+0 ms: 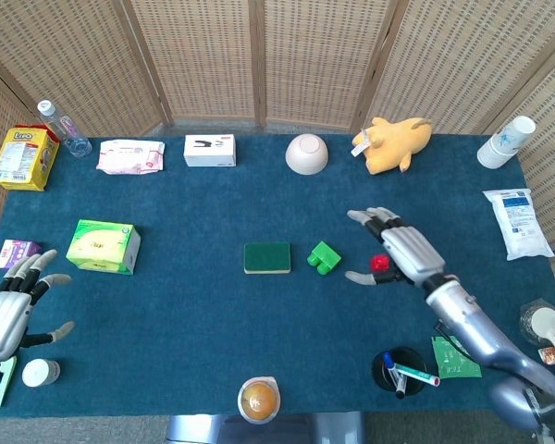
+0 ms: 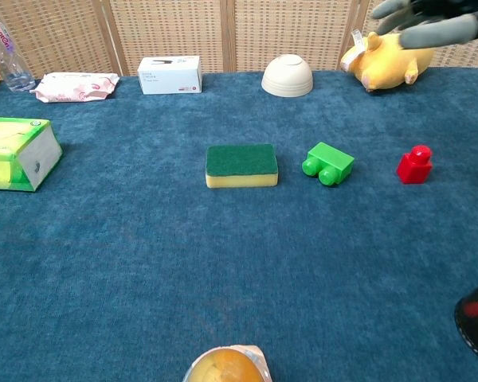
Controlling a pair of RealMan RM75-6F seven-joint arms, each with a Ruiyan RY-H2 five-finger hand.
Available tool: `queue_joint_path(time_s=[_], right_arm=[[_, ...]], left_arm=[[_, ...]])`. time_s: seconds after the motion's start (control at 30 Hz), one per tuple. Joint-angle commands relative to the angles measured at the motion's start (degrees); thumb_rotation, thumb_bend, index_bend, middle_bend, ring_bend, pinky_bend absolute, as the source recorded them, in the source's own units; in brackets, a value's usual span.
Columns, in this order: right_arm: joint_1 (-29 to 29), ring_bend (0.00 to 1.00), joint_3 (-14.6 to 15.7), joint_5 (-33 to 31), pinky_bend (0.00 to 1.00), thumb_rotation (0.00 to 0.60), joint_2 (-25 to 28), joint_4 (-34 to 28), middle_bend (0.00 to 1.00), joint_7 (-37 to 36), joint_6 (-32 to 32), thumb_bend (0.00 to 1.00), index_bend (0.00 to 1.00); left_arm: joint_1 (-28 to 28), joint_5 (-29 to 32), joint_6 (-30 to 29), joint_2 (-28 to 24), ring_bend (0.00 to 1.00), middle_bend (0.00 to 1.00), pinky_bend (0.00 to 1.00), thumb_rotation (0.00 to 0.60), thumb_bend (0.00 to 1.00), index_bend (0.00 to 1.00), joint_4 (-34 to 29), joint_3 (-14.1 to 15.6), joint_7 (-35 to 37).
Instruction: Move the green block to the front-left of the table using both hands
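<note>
Right hand point(image 1: 402, 252) is out over the table point(image 1: 185, 305), fingers spread wide and holding nothing, hovering above the red block point(image 1: 380, 263), which peeks out just under the palm. The green block point(image 1: 325, 257) sits near the middle of the table, just to the left of that hand's fingertips and not yet touched. In the chest view the same hand shows only as blurred fingers high at the top right, well above the cloth, so it looks to have height to lose before any grasp.

The block's long axis runs on a diagonal, studs pointing toward the front-left, and the green sponge point(image 1: 266, 257) lies just beside it on the left, apart from it. The right hand is clearly the nearer one. The left hand point(image 1: 7, 314) waits at the front-left corner, fingers spread and empty, well apart from the block. My read: the right hand has to slide a little further left, drop and close across the block's short sides, then carry it toward that waiting left hand.

Containers now. The white bowl point(image 1: 307, 154) at the back edge is upside down. The black pen cup point(image 1: 400, 370) near the front-right holds markers. At the front edge a clear cup point(image 1: 259, 400) has something orange in it. Paper cups point(image 1: 506, 141) are stacked at the back-right corner
</note>
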State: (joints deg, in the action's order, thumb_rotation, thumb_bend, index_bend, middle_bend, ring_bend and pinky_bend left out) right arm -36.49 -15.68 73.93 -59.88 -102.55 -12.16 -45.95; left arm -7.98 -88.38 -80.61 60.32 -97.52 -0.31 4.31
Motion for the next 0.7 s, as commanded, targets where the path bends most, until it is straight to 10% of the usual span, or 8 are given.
queue_joint_path(time_s=[0.03,0.7], right_arm=[[-5.3,0.0,-1.3,-5.6,0.1,0.23,-3.2,4.2,0.13,0.0,7.2,0.19,0.0],[-19.0,0.0,4.1,-20.5,0.15,0.229,-12.9,17.6,0.13,8.1,20.5,0.19,0.0]], left_arm=[[-0.4,0.3,0.7,0.4,0.0,0.06,0.0,0.559,0.23,0.29,0.8,-0.1,0.6],[-0.9,0.3,1.2,1.2,0.0,0.05,0.0,0.555,0.23,0.29,2.4,0.0,2.8]])
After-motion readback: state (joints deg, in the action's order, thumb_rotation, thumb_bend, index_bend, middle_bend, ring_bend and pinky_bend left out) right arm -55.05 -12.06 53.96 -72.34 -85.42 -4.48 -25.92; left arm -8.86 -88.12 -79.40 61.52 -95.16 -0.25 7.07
